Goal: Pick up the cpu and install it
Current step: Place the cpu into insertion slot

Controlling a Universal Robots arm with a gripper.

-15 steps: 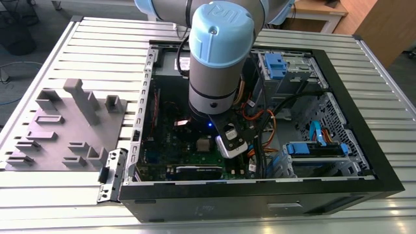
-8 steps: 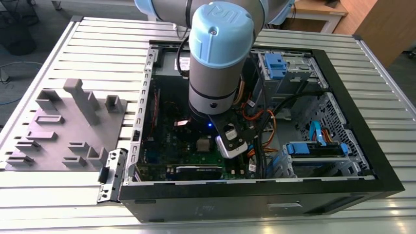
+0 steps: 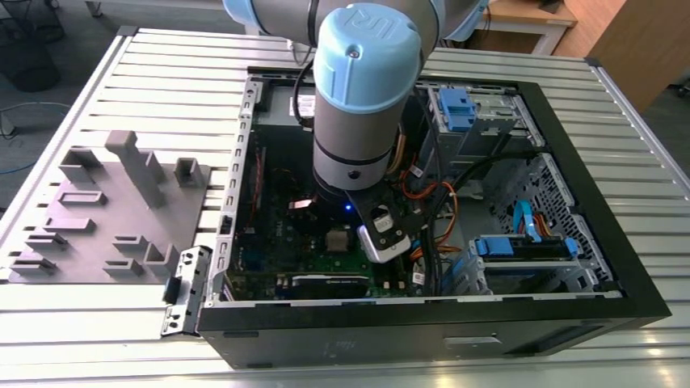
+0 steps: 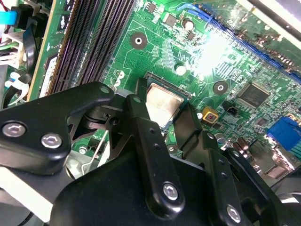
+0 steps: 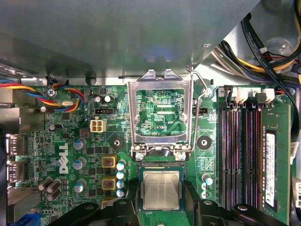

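Chip set in its socket inside the open computer case.

In both wrist views, the chip (image 5: 161,189) (image 4: 164,101) is seen flat and level at the socket on the green board (image 5: 94,155). It is flanked by the pincer (image 4: 162,106), whose black fingers (image 4: 141,127) are opening at two opposite edges of it, so the chip is let go between them. The shiny metal frame (image 5: 161,81) is swung open just beside the socket, and bare board is seen through its hollow middle. The memory slots (image 5: 240,155) are set near the socket on the same board. In the exterior view, the arm (image 3: 361,105) is lowered into the middle of the case (image 3: 431,331), which is laid on the slatted worktop (image 3: 161,73). A grey moulded tray (image 3: 108,210) is placed at nine o'clock from the case.
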